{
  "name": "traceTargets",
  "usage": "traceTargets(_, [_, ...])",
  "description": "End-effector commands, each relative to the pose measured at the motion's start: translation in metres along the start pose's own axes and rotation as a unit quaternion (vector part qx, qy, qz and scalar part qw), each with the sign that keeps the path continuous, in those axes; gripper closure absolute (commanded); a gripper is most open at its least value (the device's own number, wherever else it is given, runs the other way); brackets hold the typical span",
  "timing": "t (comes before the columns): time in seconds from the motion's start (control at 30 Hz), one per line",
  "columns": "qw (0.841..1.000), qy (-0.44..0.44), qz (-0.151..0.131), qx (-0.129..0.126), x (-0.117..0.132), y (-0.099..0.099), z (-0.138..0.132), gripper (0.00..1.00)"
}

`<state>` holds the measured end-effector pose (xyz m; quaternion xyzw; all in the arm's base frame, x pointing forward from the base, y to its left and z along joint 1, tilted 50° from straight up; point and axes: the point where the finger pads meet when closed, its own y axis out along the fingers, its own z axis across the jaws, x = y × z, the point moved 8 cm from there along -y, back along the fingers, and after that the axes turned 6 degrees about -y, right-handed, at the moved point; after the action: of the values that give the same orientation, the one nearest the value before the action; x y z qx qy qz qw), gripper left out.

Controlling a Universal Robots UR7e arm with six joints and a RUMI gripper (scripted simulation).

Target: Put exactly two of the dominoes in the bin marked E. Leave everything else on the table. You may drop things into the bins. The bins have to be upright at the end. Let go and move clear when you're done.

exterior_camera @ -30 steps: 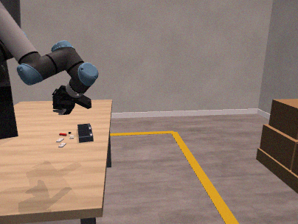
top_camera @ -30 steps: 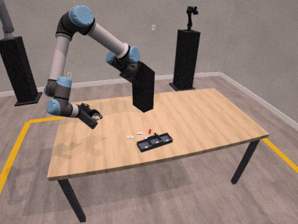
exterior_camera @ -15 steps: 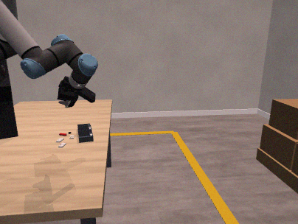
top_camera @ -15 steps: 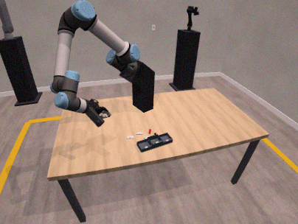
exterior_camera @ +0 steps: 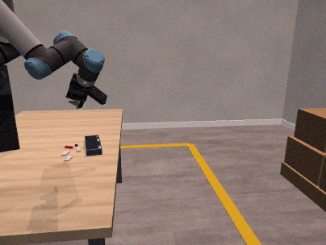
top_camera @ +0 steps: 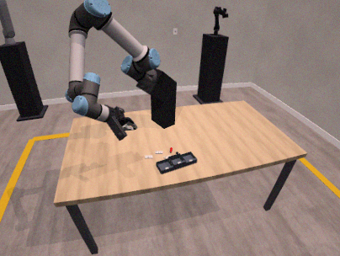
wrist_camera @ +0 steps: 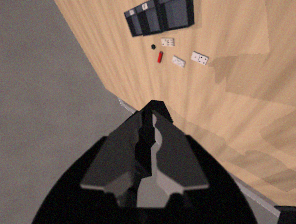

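Arm reaching out from a black pedestal (top_camera: pixel 163 105) (exterior_camera: pixel 7 121), end effector (top_camera: pixel 134 126) (exterior_camera: pixel 78 106) (wrist_camera: pixel 147 111) hanging above the table (top_camera: pixel 236 135) (exterior_camera: pixel 40 193) (wrist_camera: pixel 240 75), well apart from the small things. Its fingers are standing together, nothing showing between them.

Three pale dominoes are lying flat on the wood, outside the bins. One domino (top_camera: pixel 167 157) (exterior_camera: pixel 78 150) (wrist_camera: pixel 168 42) is resting just beside the bin row; a second domino (top_camera: pixel 158 152) (exterior_camera: pixel 65 153) (wrist_camera: pixel 178 61) and a third domino (top_camera: pixel 148 157) (exterior_camera: pixel 68 159) (wrist_camera: pixel 200 58) are lying farther out, near each other but not touching. Dark pips are showing on the third in the wrist view.

A small red piece (top_camera: pixel 171 150) (exterior_camera: pixel 68 147) (wrist_camera: pixel 160 57) is lying near the second domino, and a tiny dark piece (top_camera: pixel 177 153) (exterior_camera: pixel 76 145) (wrist_camera: pixel 153 46) is sitting between it and the bins.

Three dark bins (top_camera: pixel 176 162) (exterior_camera: pixel 93 145) (wrist_camera: pixel 160 17) are standing upright in a row, open side up. Pale patches with dark marks are showing on them; letters too small to read, so cannot tell which is E.

Brown boxes (exterior_camera: pixel 310 126) are standing stacked beyond the table, at the right of the exterior view.

The pincer (top_camera: pixel 130 125) (exterior_camera: pixel 77 104) (wrist_camera: pixel 147 111) shifted sideways over the desk (top_camera: pixel 236 139) (exterior_camera: pixel 40 133) (wrist_camera: pixel 240 35), ending less far to the side of the bin tray (top_camera: pixel 178 167) (exterior_camera: pixel 94 153) (wrist_camera: pixel 164 30) than before. It also rose, so it hung higher above the tray's level. The arm's wrist joints (top_camera: pixel 86 105) (exterior_camera: pixel 94 60) swung the same way, and the arm's shadow (top_camera: pixel 86 170) (exterior_camera: pixel 44 211) slid across the wood, closer to the tray.
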<state>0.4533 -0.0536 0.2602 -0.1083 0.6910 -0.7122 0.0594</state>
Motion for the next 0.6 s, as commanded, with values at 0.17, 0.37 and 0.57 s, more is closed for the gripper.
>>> traceTargets(0.17, [0.998, 0.061, 0.033, -0.011, -0.004, 0.010, -0.040, 0.96])
traceTargets(0.37, [0.998, 0.059, 0.038, 0.009, -0.009, 0.020, -0.055, 0.96])
traceTargets(0.57, [0.997, 0.052, 0.040, 0.030, -0.023, 0.050, -0.049, 0.96])
